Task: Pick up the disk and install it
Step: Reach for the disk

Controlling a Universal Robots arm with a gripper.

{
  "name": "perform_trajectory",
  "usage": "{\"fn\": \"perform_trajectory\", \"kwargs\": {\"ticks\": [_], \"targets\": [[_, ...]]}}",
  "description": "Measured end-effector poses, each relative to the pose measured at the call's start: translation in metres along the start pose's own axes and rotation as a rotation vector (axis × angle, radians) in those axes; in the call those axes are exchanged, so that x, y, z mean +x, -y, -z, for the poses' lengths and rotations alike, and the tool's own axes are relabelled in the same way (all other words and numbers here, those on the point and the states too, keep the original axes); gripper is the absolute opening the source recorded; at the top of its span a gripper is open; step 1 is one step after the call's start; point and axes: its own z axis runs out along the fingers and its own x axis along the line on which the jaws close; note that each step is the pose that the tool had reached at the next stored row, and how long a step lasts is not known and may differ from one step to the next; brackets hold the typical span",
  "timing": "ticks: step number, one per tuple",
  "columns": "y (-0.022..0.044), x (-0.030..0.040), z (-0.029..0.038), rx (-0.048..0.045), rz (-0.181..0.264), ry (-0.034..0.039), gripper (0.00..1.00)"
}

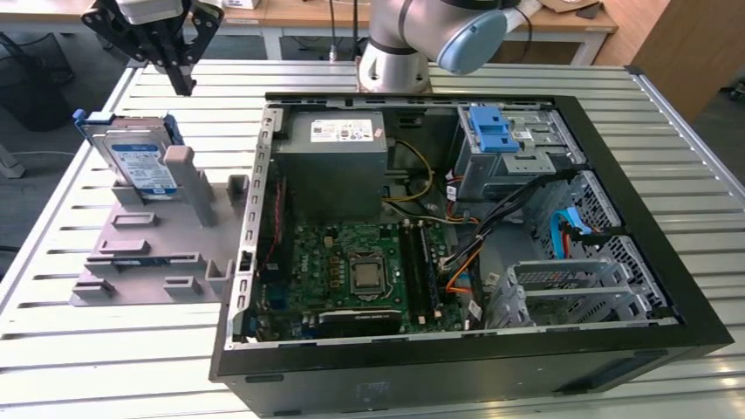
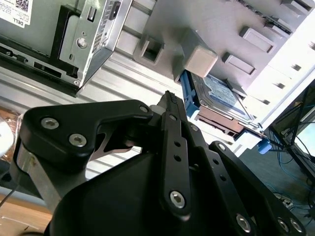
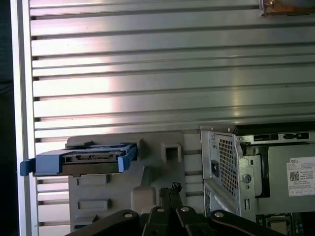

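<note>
Standing on edge in the far slot of the grey holder [image 1: 163, 253]: the disk [image 1: 132, 161], label side showing, blue bracket around it.

Exterior view.
- Holder: moulded block with slots, lying on the slatted metal table [image 1: 117, 367].
- Gripper [image 1: 183, 85]: in the air above the holder's far end, apart from the disk, pointing down. Its two fingers meet at the tips, with nothing between them.
- Open computer case [image 1: 466, 371]: beside the holder, on the exterior view's right of it.
- Inside the case: a grey metal box [image 1: 338, 170] with a white sticker on the side nearer the holder, and a metal cage [image 1: 512, 153] with a blue latch farther from it.

Second wrist view.
- Gripper [image 2: 167, 97]: black linkage in front, tips pressed together, empty.
- Disk [image 2: 221, 96]: beyond the tips, seated in the holder [image 2: 216, 24].
- Computer case [image 2: 93, 34]: one corner near the holder.

First wrist view.
- Disk [image 3: 88, 160]: seen edge-on, upright in the holder [image 3: 162, 152], with the blue bracket ends projecting at both sides.
- Gripper [image 3: 170, 189]: tips closed together, seen against the holder, clear of the disk.
- Computer case [image 3: 221, 167]: close beside the holder.
- Table [image 3: 172, 73]: slats running on beyond the holder.
</note>
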Motion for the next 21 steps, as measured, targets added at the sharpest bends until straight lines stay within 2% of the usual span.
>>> {"fn": "perform_trajectory", "kwargs": {"ticks": [9, 21], "targets": [[0.0001, 0.0023, 0.0001, 0.0001, 0.0, -0.0001, 0.11], [0.0005, 0.0232, -0.0007, 0.0002, 0.0, -0.0001, 0.11]]}}
